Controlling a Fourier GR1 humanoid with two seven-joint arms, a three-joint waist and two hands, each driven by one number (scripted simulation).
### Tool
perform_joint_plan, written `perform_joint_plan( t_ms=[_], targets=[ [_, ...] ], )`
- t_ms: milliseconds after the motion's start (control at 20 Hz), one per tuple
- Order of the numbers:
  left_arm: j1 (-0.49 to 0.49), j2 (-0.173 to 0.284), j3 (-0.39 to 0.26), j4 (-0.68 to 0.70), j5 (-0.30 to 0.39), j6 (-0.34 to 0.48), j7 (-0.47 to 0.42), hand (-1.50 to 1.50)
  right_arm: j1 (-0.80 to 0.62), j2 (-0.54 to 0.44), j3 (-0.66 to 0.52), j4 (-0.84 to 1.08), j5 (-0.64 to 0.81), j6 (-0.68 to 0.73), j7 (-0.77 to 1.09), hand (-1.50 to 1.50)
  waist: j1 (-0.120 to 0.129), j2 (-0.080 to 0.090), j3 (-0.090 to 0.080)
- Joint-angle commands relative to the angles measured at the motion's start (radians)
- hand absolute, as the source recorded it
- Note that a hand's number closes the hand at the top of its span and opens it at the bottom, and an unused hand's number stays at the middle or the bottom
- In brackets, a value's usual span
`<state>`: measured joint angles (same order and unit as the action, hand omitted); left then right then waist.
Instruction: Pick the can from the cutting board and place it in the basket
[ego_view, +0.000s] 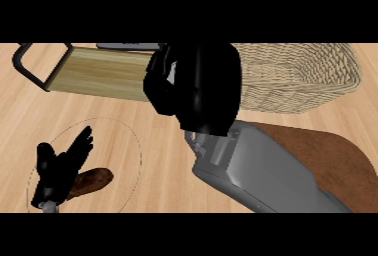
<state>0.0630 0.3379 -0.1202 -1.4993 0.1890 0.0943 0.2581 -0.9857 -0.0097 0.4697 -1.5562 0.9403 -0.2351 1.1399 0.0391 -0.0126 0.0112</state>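
We cannot see the can, probably hidden under our right hand (193, 85), whose grip we cannot judge, left of the basket (299, 75); being stiff, light and slick, it wants gripping round its sides.

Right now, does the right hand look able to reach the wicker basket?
Probably yes. The right hand is raised just beside the basket, at its left rim, and nothing shows between them. Whether it holds the can cannot be seen.
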Motion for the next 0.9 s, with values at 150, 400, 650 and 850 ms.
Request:
perform_joint_plan(
  t_ms=[150, 400, 650, 850],
  targets=[
    [0.051, -0.039, -0.033, 0.078, -0.017, 0.006, 0.021, 0.00, -0.239, 0.009, -0.187, 0.099, 0.038, 0.017, 0.201, 1.50, -0.022, 0.011, -0.014],
    [0.087, -0.025, -0.004, 0.072, -0.009, -0.007, -0.006, 0.00, -0.283, -0.015, -0.334, 0.177, 0.022, 0.085, 0.136, 1.50, -0.031, 0.013, -0.013],
    [0.062, -0.058, -0.027, 0.052, -0.034, 0.029, 0.041, 0.00, -0.299, -0.014, -0.372, 0.280, 0.036, 0.081, 0.075, 1.50, -0.033, 0.014, -0.012],
    [0.079, -0.041, 0.009, 0.074, -0.020, -0.008, -0.015, 0.00, -0.291, -0.062, -0.423, 0.336, 0.004, 0.106, -0.012, 1.50, -0.032, 0.015, -0.013]
  ],
)
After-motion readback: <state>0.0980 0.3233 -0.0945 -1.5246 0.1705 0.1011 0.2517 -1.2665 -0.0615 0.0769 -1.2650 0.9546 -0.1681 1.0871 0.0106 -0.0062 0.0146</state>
